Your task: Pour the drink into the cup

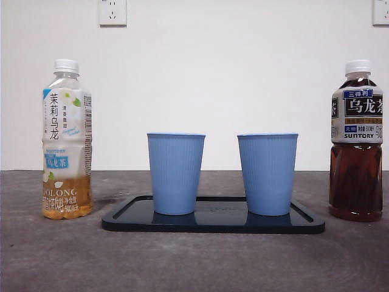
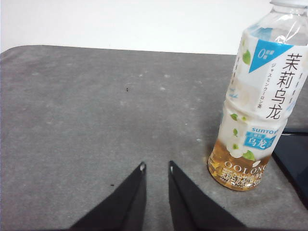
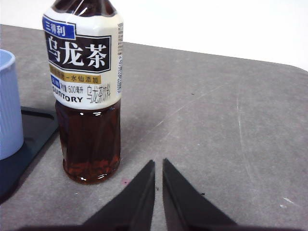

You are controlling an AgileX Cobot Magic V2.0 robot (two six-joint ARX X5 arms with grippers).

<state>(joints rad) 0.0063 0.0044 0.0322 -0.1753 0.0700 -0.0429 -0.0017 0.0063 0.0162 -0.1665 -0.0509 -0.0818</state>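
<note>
Two light blue ribbed cups, one on the left (image 1: 175, 173) and one on the right (image 1: 267, 173), stand upright on a dark tray (image 1: 213, 225). A capped jasmine oolong bottle (image 1: 67, 140) with a little pale tea stands left of the tray. On the tray's right stands a capped dark oolong tea bottle (image 1: 357, 146). In the left wrist view, my left gripper (image 2: 157, 166) is shut and empty, short of the pale bottle (image 2: 255, 106). My right gripper (image 3: 159, 162) is shut and empty, beside the dark bottle (image 3: 89, 96). Neither arm shows in the front view.
The grey table top runs back to a white wall with a power socket (image 1: 112, 11). The tray corner (image 2: 293, 159) lies just past the pale bottle. A blue cup (image 3: 7, 106) and the tray edge (image 3: 29, 130) sit left of the dark bottle.
</note>
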